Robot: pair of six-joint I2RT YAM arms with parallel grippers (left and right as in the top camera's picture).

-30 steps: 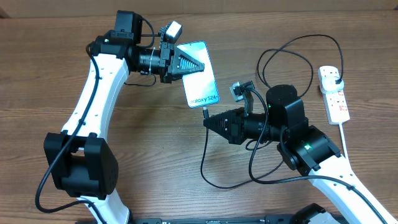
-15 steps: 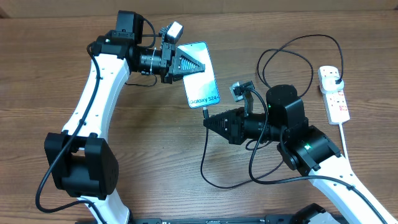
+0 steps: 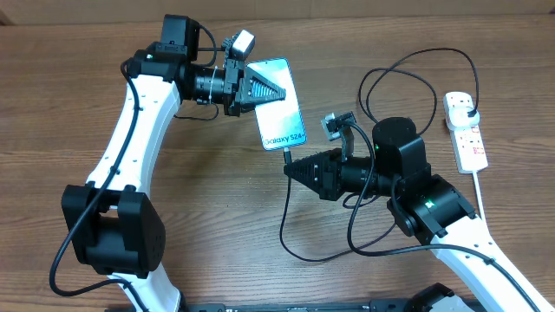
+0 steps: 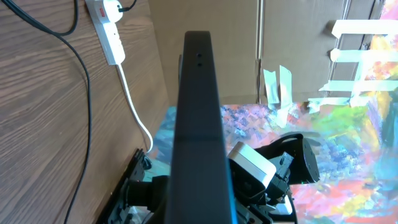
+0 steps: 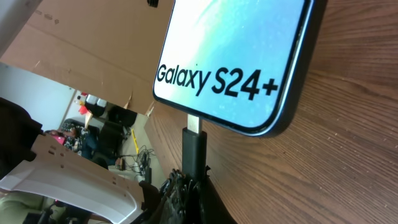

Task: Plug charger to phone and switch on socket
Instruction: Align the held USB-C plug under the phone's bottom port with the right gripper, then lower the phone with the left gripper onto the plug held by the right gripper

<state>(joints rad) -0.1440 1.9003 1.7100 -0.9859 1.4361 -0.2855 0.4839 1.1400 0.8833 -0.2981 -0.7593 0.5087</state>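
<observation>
Overhead: phone (image 3: 280, 106) sits tilted, screen up, near the table (image 3: 208, 199) centre. Left tool (image 3: 284, 92) comes in from the phone's left and lies over its upper half, fingers closed onto the phone. Right tool (image 3: 290, 169) is just below the phone's bottom edge, pointing left and pinched on the charger (image 3: 285, 157) connector, which touches that edge. From the connector the black cable drops below the phone, curves right under the right arm, then loops well right of the phone to its plug in the socket (image 3: 465, 130). The socket lies far right of the phone, with the white cord (image 3: 478, 186) trailing down from it. The switches are too small to read.

Left wrist: phone (image 4: 199, 118) is seen edge-on, a dark bar straight up the middle of the frame, in line with the left tool; the fingers themselves are not visible. Socket (image 4: 106, 28) lies beyond the phone at upper left, with the white cord (image 4: 133, 102) and the black cable beside it.

Right wrist: phone (image 5: 239, 50) screen reads "Galaxy S24+". The charger (image 5: 193, 149) connector stands directly under the phone's bottom edge, its metal tip touching the port area with some metal showing. Right tool (image 5: 186, 190) is clamped on the connector body just below the phone.
</observation>
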